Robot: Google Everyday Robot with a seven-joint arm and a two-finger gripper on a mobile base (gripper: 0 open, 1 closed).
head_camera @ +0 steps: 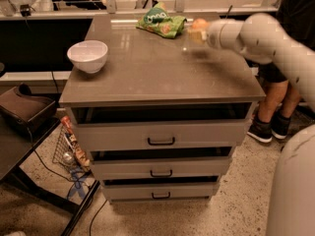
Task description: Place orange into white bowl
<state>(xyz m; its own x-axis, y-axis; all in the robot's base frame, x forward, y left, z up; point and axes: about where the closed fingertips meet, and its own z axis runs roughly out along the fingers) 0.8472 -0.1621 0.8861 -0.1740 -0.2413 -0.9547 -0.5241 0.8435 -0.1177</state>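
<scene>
The orange (199,23) is a small round fruit held at the tip of my gripper (196,33), lifted a little above the back right of the brown cabinet top (157,75). The gripper is shut on it, and the white arm reaches in from the right. The white bowl (87,56) stands upright and empty on the left side of the top, far to the left of the gripper.
A green snack bag (161,23) lies at the back middle of the top, just left of the gripper. A person's legs (270,112) stand to the right of the cabinet. A dark low table (19,141) and a wire basket (69,149) are at the lower left.
</scene>
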